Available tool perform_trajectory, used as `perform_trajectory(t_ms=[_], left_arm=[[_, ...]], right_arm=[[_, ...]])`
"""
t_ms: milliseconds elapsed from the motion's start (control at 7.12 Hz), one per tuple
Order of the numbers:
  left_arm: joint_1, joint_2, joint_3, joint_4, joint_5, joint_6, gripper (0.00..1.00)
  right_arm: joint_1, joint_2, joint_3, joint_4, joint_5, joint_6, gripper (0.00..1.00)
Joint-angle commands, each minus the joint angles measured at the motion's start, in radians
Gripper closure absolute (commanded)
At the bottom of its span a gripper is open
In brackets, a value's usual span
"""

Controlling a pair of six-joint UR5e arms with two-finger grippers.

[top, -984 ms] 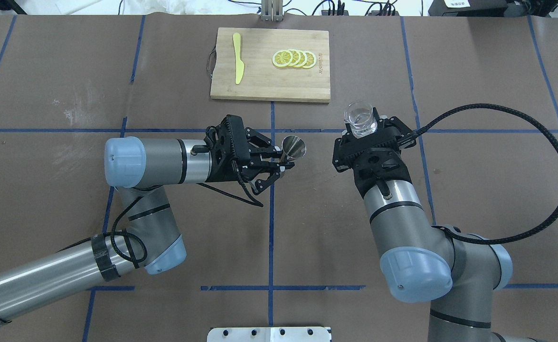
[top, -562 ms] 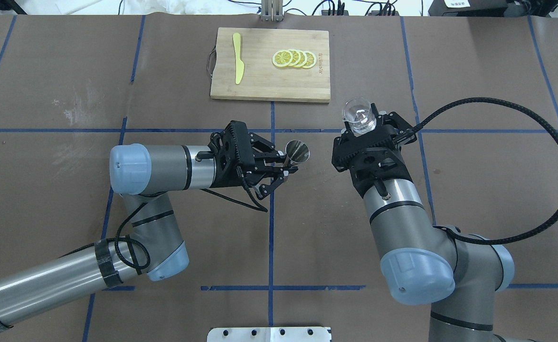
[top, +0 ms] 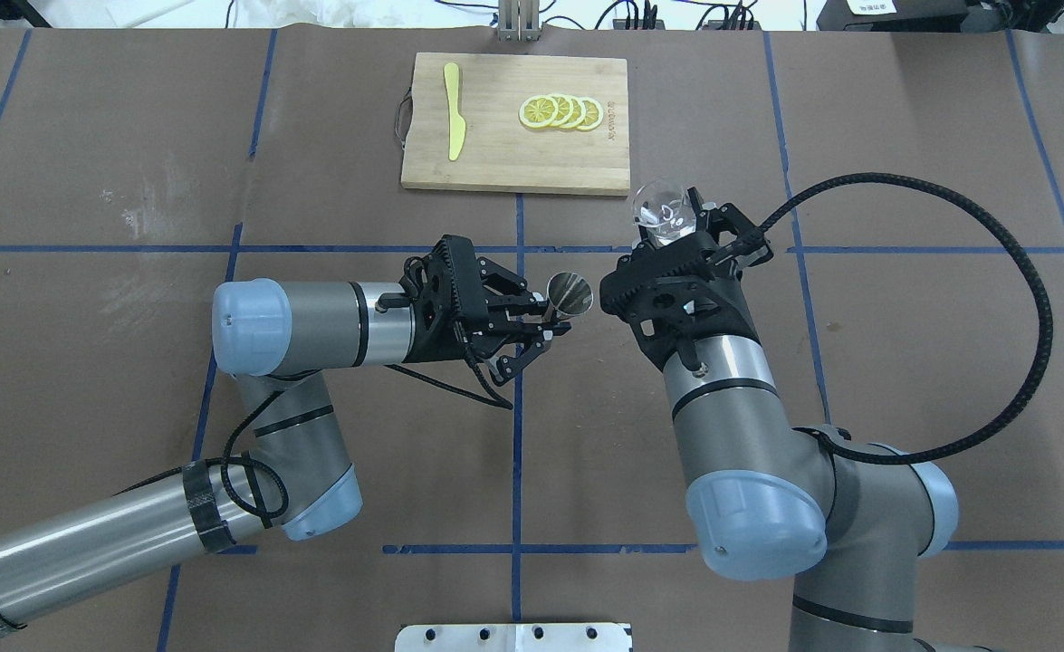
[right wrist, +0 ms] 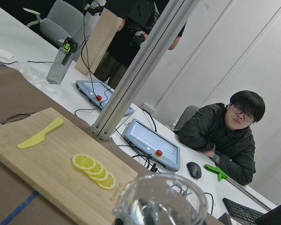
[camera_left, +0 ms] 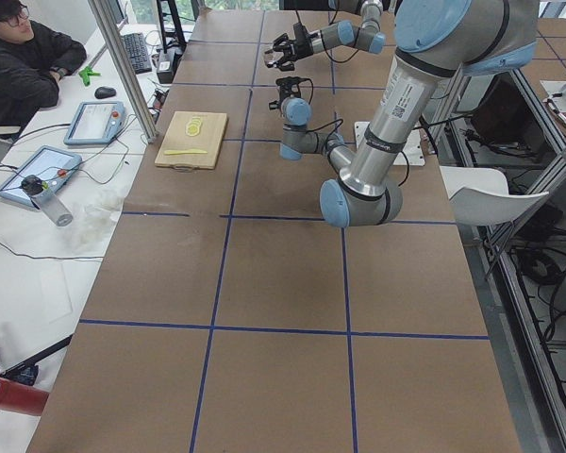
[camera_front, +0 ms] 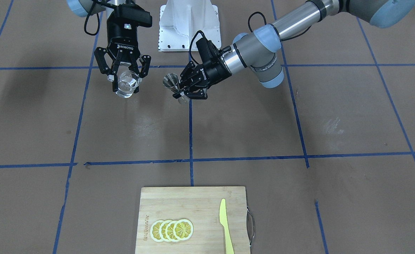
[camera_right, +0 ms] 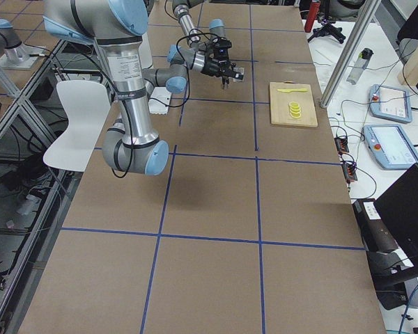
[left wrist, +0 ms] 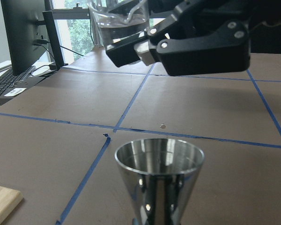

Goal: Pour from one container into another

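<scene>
A steel jigger [top: 570, 295] hangs above the table's middle, with my left gripper [top: 545, 318] shut on its waist. It stands upright with its mouth up in the left wrist view [left wrist: 159, 180]. To its right, a little farther out, my right gripper [top: 684, 232] is shut on a clear glass cup [top: 661, 210], which leans slightly toward the jigger. The glass [left wrist: 118, 21] sits higher than the jigger's rim and apart from it. In the front view the glass [camera_front: 126, 84] and the jigger [camera_front: 170, 81] are a short gap apart. What the glass holds I cannot tell.
A wooden cutting board [top: 504, 158] lies at the far middle, with a yellow knife [top: 453, 122] and lemon slices [top: 560, 111] on it. A person [camera_left: 21, 58] sits at the side desk beyond the table's far edge. Blue tape lines cross the brown table.
My right arm has moved a little left with the glass, slightly closer to the jigger. The left gripper has stayed almost still with the jigger.
</scene>
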Motion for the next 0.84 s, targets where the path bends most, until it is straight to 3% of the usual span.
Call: perform_trajectory(t_ms=[0, 703], left_arm=[[0.002, 0.0, -0.002, 0.0, 0.004, -0.001, 1.0], [0.002, 0.0, -0.002, 0.0, 0.004, -0.001, 1.0]], right_arm=[[-0.018, 0.03, 0.0, -0.06, -0.023, -0.003, 1.0], [-0.091, 0.027, -0.013, -0.062, -0.101, -0.052, 1.0]])
